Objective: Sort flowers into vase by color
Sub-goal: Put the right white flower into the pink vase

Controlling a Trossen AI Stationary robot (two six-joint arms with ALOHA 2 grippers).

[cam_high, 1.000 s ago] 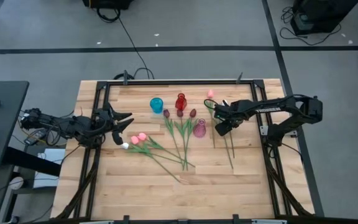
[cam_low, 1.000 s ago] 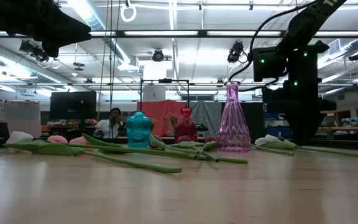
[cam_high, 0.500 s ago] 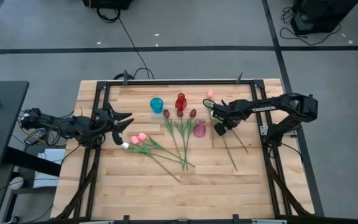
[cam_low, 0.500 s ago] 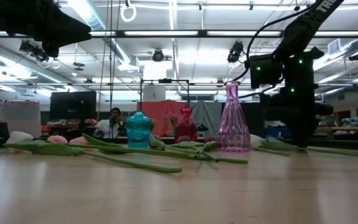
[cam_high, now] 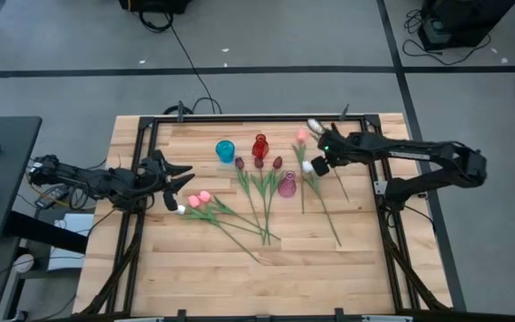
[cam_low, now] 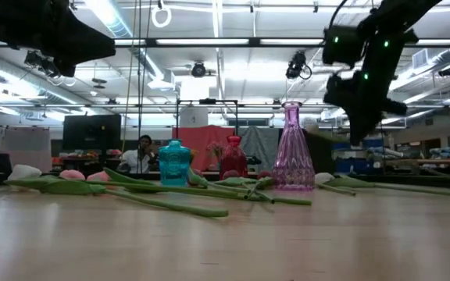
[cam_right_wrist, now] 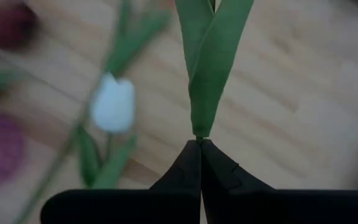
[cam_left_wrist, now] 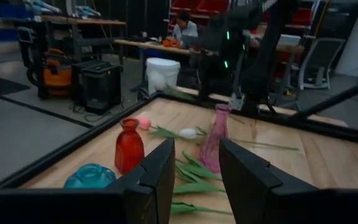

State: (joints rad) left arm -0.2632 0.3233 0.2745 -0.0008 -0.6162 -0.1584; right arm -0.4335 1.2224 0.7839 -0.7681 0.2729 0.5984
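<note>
Three vases stand mid-table: blue (cam_high: 225, 149), red (cam_high: 259, 146) and pink (cam_high: 287, 185). Pink tulips (cam_high: 199, 199) lie at the left and dark red ones (cam_high: 257, 165) by the vases. A white one (cam_high: 307, 166) and a pink one (cam_high: 302, 136) lie at the right, all flat on the wood. My right gripper (cam_high: 322, 159) hangs above those right-hand flowers, shut on a white-headed flower (cam_high: 314, 127). My left gripper (cam_high: 181, 179) waits open at the table's left, holding nothing. My right gripper pinches the flower between its two fingertips, at the base of its green leaves (cam_right_wrist: 199, 132). The fingers slant down from the table's right. The leaves stand out beyond the tips. The flower is off the table and tilted, and its stem end (cam_high: 345, 195) trails toward the near side.
Black frame rails (cam_high: 141, 179) run along the table's left and right sides. Bare wood (cam_high: 240, 277) fills the near half. A person sits in the room beyond the far edge (cam_low: 142, 150).
My right gripper has risen and gone toward the table's far edge with a flower. The flower has come up off the table, and its white head now shows near the far rail. The other flowers and the vases have stayed put.
</note>
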